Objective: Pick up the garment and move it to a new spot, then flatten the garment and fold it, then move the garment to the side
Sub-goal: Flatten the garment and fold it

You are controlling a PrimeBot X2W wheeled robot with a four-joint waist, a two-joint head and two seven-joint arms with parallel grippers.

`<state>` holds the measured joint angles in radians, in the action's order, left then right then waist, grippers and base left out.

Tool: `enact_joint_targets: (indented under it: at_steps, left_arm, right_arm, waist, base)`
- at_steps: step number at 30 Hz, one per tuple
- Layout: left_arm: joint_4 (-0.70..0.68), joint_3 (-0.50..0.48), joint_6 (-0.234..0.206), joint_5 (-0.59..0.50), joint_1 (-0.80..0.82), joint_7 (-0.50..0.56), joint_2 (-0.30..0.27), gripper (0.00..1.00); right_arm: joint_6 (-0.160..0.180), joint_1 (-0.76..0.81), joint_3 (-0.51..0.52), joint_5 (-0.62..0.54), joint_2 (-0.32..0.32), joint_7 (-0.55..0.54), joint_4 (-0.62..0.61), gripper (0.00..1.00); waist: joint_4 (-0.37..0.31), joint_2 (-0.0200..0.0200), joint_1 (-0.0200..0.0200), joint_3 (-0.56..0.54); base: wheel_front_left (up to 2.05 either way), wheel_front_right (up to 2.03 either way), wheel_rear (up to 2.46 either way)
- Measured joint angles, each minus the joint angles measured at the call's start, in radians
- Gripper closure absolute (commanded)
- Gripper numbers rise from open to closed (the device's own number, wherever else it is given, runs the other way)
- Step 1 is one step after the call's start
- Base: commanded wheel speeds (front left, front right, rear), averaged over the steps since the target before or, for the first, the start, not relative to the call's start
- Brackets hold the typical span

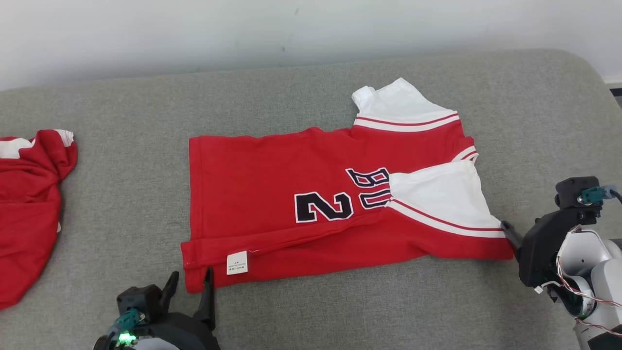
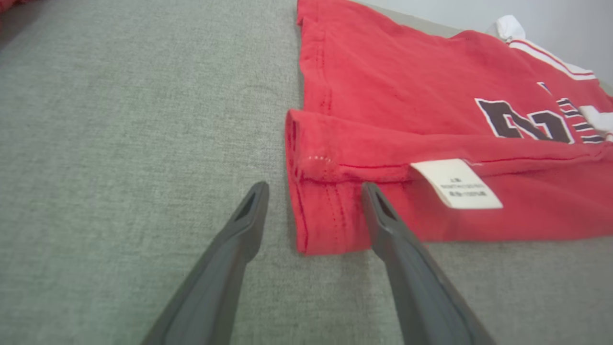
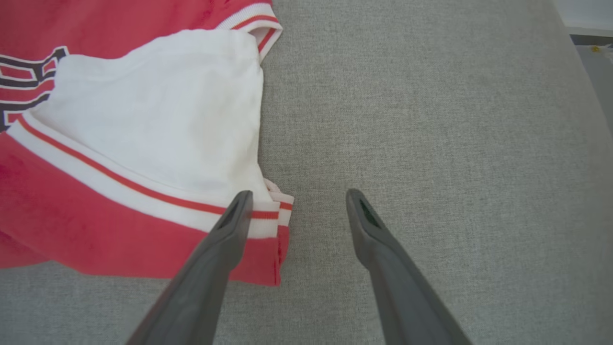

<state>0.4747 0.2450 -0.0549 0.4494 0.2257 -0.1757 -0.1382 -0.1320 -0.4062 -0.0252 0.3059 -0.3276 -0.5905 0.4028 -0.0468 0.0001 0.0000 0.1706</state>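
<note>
The garment (image 1: 272, 184) is a red jersey with white sleeves and a dark "2", lying flat on the grey cushion with its near long edge folded over. A white label (image 1: 236, 262) shows on that fold. My left gripper (image 1: 190, 283) stands open at the jersey's near left corner (image 2: 325, 225), its fingers astride the hem. My right gripper (image 1: 506, 227) is open at the near right corner, by the white sleeve (image 3: 153, 115); the left finger (image 3: 230, 230) lies over the striped cuff, the other over bare cushion. Nothing is held.
A second red and white garment (image 1: 24, 214) lies crumpled at the cushion's left edge. The grey cushion (image 1: 121, 194) has bare room left of the jersey and along the front. A pale wall (image 1: 291, 29) runs behind it.
</note>
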Motion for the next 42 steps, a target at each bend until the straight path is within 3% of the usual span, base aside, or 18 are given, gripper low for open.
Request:
enact_joint_targets:
  at_steps: [10,16,17,18,19,20,21,32,42]
  left_arm:
    - [0.019,0.037,-0.058,-0.042,0.042,0.092,-0.012,0.00]
    - [0.034,0.057,-0.058,-0.044,0.065,0.123,-0.008,0.00]
    - [0.036,0.058,-0.057,-0.043,0.068,0.127,-0.005,0.11]
    - [0.038,0.061,-0.051,-0.042,0.070,0.132,-0.004,0.34]
    - [0.040,0.063,-0.050,-0.041,0.073,0.135,-0.003,0.73]
    - [0.041,0.065,-0.048,-0.040,0.074,0.137,-0.003,1.00]
    - [0.042,0.066,-0.041,-0.034,0.075,0.142,-0.003,1.00]
    - [0.027,0.080,-0.025,-0.013,0.004,0.151,-0.009,1.00]
    - [-0.062,0.090,-0.053,-0.002,-0.122,0.198,-0.035,1.00]
  right_arm:
    - [0.000,-0.026,0.014,-0.035,0.037,-0.076,0.030,0.00]
    - [0.000,-0.039,0.021,-0.017,0.055,-0.142,0.075,0.00]
    - [0.000,-0.040,0.026,-0.015,0.057,-0.150,0.079,0.00]
    - [0.000,-0.040,0.030,-0.012,0.059,-0.154,0.081,0.01]
    - [0.000,-0.040,0.035,-0.010,0.061,-0.156,0.082,0.55]
    - [0.000,-0.039,0.037,-0.009,0.062,-0.156,0.082,0.73]
    - [0.000,-0.038,0.039,-0.008,0.063,-0.155,0.081,1.00]
    - [0.000,0.068,0.094,0.021,0.070,-0.113,0.019,1.00]
    - [0.000,0.228,0.160,0.034,0.082,-0.149,-0.117,1.00]
  waist:
    - [0.003,-0.0001,0.0000,0.032]
    - [0.017,-0.0003,-0.0001,0.051]
    - [0.020,-0.0004,-0.0001,0.052]
    - [0.023,-0.0004,-0.0002,0.054]
    - [0.026,-0.0004,-0.0002,0.055]
    - [0.028,-0.0004,-0.0002,0.056]
    - [0.030,-0.0004,-0.0001,0.056]
    - [0.030,-0.0001,0.0000,-0.011]
    - [0.016,-0.0001,0.0000,-0.093]
  base:
    - [0.00,0.00,0.00]
    - [0.00,0.00,0.00]
    - [0.00,0.00,0.00]
    - [0.00,0.00,0.00]
    - [0.00,0.00,0.00]
    - [0.00,0.00,0.00]
    - [0.00,0.00,0.00]
    - [0.00,0.00,0.00]
    - [0.00,0.00,0.00]
